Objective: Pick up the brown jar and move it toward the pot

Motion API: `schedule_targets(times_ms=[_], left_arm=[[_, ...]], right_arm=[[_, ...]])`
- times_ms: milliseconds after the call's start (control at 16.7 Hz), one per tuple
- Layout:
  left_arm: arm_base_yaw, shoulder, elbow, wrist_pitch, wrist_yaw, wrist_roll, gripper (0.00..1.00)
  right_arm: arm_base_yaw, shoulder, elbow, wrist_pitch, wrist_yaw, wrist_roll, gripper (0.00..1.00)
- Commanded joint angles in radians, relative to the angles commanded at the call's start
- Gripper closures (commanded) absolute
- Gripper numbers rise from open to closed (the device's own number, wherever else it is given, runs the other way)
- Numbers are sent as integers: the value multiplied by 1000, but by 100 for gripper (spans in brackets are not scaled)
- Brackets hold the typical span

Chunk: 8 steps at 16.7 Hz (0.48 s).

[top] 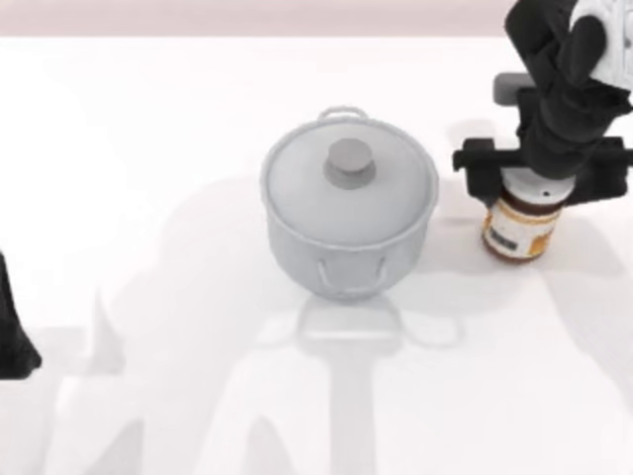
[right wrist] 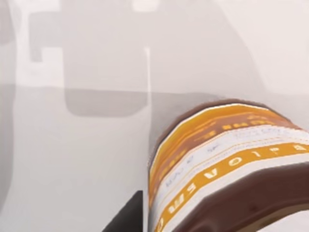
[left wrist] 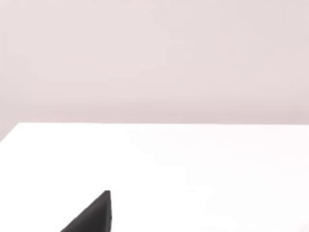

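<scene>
Brown jar [top: 521,230]: stands to the right of the pot in the top view, at about three o'clock from it, apart from it; white lid mostly covered by the gripper, orange-and-white label with a barcode facing the camera.
Pot [top: 348,203]: near the table's centre, lid on, round knob on top, loop handles at twelve and six o'clock.
Right gripper [top: 542,170]: directly over the jar's top, fingers set on either side of the lid, clenched on the brown jar.
Right wrist view: shows the jar [right wrist: 227,169] up close, label bands and dark contents filling the lower right of the frame, with one dark finger [right wrist: 126,215] beside it; the pot does not appear here.
Left arm [top: 12,332]: parked at the table's left edge, at nine o'clock.
Left wrist view: only bare table [left wrist: 193,169] and one dark fingertip [left wrist: 91,216]; the left gripper's state cannot be told.
</scene>
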Motion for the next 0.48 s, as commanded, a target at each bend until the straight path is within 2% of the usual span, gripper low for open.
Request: schedule_targets(times_ms=[240,480], left_arm=[[0,0,0,0,0,0,0],[0,0,0,0,0,0,0]], right_arm=[[0,0,0,0,0,0,2],[0,0,0,0,0,0,0]])
